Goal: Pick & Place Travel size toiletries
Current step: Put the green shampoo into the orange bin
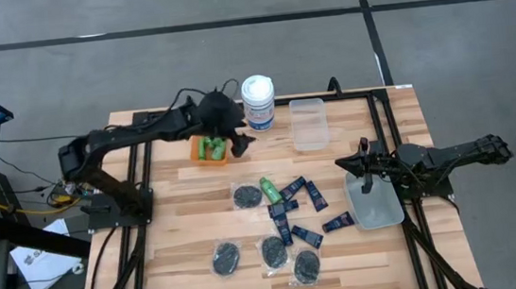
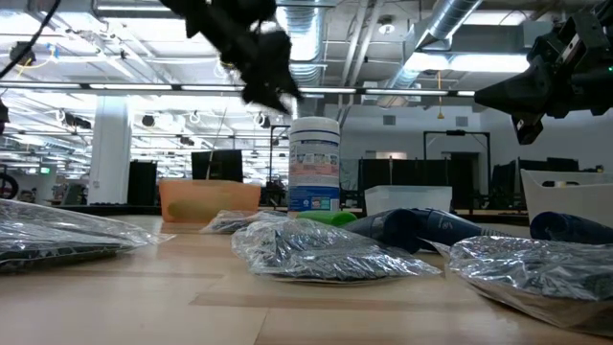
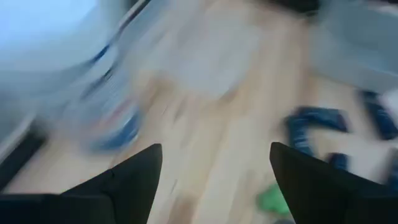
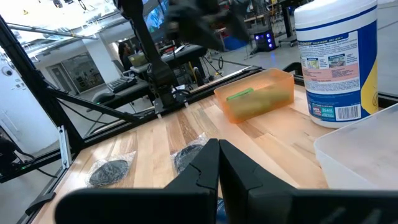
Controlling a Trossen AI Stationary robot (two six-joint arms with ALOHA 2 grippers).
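Looking down, you see the left gripper (image 1: 238, 137) spread wide and empty above the orange bin (image 1: 209, 150), where green bottles (image 1: 209, 148) lie. Your right gripper (image 1: 353, 163) rests pressed together over the clear tray (image 1: 376, 211). Navy tubes (image 1: 303, 197) and disc packets (image 1: 247, 197) litter mid-table.

Left wrist view blurs canister (image 3: 56, 68) and tubes (image 3: 314, 127).

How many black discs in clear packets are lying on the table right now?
4. One sits left of the loose green bottle; one is at front left; one is front centre; one is nearest the front edge. None looks hidden.
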